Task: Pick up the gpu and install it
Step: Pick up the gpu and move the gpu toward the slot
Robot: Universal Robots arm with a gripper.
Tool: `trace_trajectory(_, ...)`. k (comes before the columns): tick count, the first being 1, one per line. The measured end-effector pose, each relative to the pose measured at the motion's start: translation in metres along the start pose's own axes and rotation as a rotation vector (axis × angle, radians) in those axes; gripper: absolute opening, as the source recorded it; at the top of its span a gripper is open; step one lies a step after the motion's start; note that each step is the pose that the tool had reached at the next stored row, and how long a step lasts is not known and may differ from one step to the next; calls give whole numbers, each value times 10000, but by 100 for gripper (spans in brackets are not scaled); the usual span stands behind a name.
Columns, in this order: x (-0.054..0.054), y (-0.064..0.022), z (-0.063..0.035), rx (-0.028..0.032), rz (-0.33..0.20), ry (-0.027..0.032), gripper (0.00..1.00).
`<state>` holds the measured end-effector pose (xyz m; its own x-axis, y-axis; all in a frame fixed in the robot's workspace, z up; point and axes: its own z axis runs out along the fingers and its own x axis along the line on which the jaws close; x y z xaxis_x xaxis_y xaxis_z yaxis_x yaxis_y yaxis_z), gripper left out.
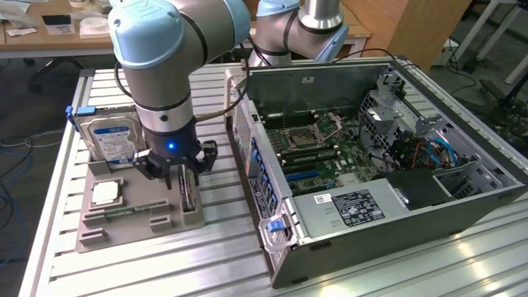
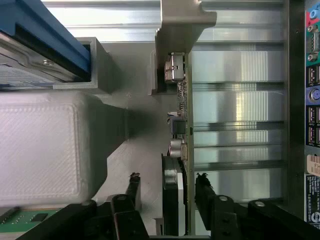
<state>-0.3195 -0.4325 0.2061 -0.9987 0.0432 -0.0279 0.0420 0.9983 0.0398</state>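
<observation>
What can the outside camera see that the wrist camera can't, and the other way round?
Exterior view: part of the arm, the open case with its motherboard, and the square chip lying on the tray.
Wrist view: the ports on the case's back up close, and the gap between each of the fingers and the card.
Both: the gpu standing on edge in the tray, the open gripper straddling it, and the hard drive.
</observation>
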Motion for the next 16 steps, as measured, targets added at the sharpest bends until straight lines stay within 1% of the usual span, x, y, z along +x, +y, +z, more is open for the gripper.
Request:
trace_trajectory(2, 0, 0, 0, 0, 1, 1, 58)
trace_trajectory(5, -1, 0, 0, 0, 0, -1, 39)
trace_trajectory(6, 0, 0, 0, -1, 0, 0, 39)
trace_trajectory(7, -1, 0, 0, -1, 0, 0, 33)
trace_trajectory(16, -14, 0, 2, -1, -1, -1, 33)
